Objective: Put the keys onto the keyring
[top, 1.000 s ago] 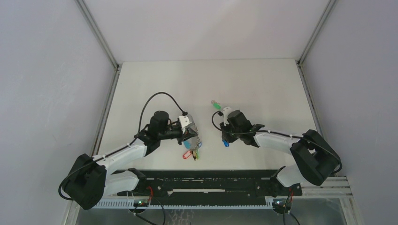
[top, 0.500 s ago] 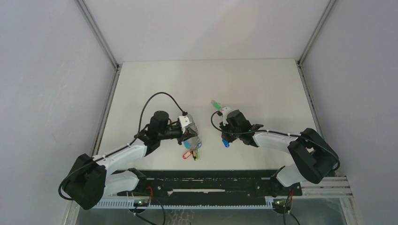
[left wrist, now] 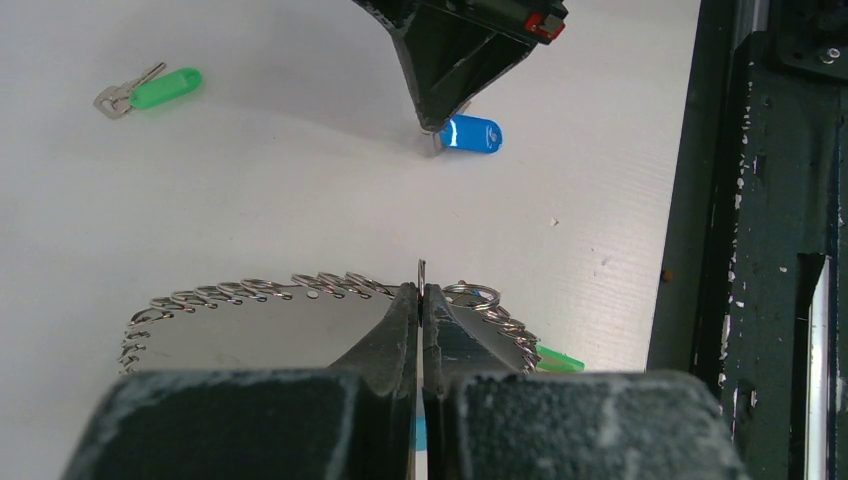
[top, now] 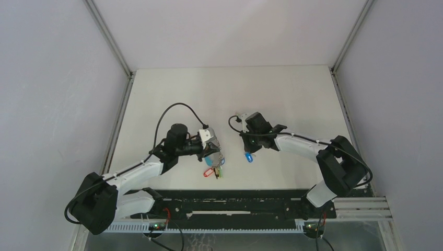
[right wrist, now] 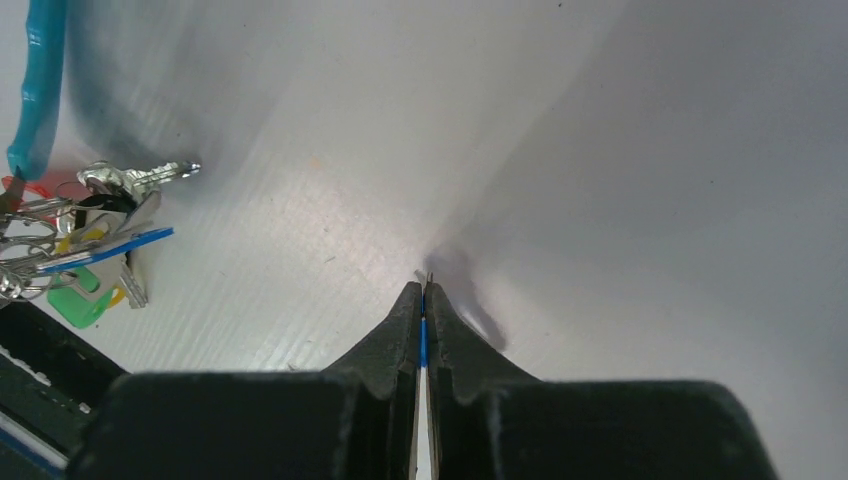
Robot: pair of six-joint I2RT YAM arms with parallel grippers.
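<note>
The left claw [left wrist: 421,297] is pinching the keyring [right wrist: 35,90] by its wire. The right claw [right wrist: 422,292] is squeezing the blue key [left wrist: 470,133], at three o'clock from the keyring. Only the left wrist view is showing the green key [left wrist: 152,89]; from above, the right arm [top: 303,146] is hiding it.

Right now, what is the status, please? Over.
Left gripper shut on keyring. Right gripper shut on blue key. Green key lies apart, on table. No obstacle seen.

The keyring [top: 213,163] is held up left of centre; a key [top: 249,156] is near its right, a second key [left wrist: 150,89] farther back.
</note>
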